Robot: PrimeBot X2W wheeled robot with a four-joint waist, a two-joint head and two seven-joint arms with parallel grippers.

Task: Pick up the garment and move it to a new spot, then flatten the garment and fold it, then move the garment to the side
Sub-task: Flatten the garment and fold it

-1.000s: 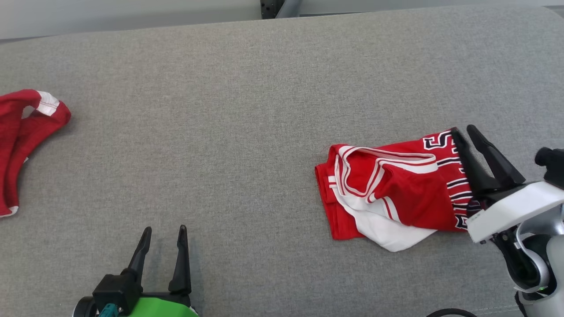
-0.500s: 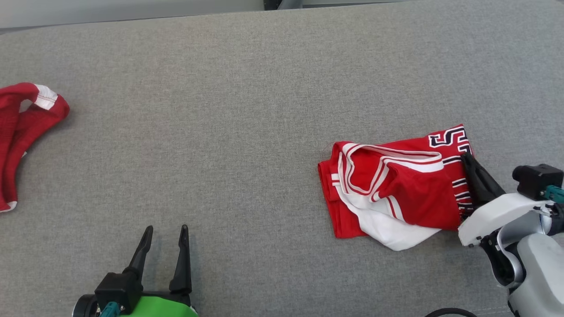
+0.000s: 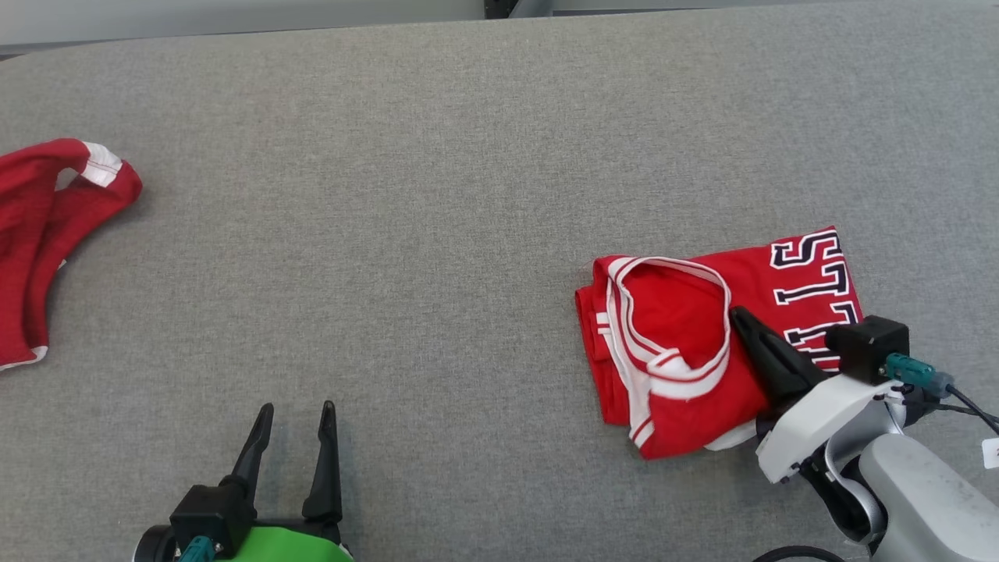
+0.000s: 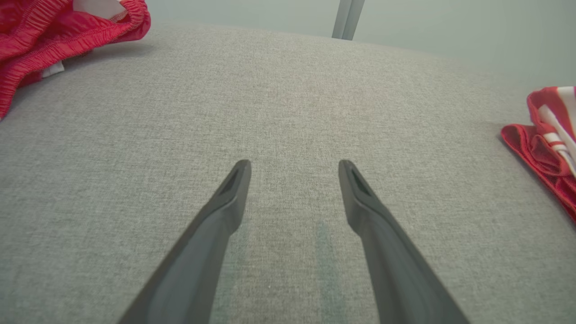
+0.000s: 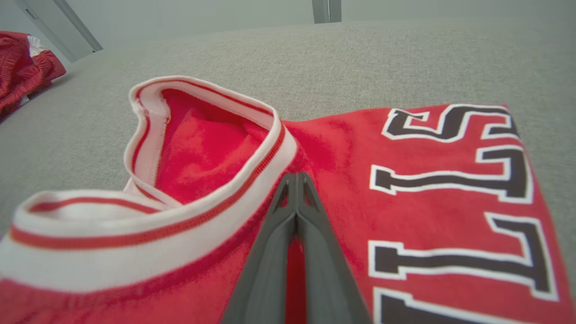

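The garment [image 3: 679,351] is a red jersey with white-and-red trim and dark lettering, lying folded on the grey padded surface [image 3: 429,234] at the right. My right gripper [image 3: 734,312] is shut and lies across the jersey from its lower right, tips at the collar trim. In the right wrist view the closed fingertips [image 5: 297,176] rest on the red cloth [image 5: 427,216] beside the collar, and no cloth shows pinched between them. My left gripper [image 3: 296,407] stands open at the lower left over bare surface, fingers [image 4: 234,184] spread with nothing between them. The jersey's edge [image 4: 549,148] shows far right in the left wrist view.
A second red cloth [image 3: 39,234] with white trim lies bunched at the surface's left edge, seen also in the left wrist view [image 4: 54,31] and the right wrist view [image 5: 22,72]. Bare grey surface spans between the two cloths. A pale wall and a post [image 4: 344,18] lie beyond the far edge.
My right gripper has shut and swept left from the jersey's right edge onto its middle. The jersey now lies flatter, its white underside mostly covered and the lettering exposed. The left arm has not moved.
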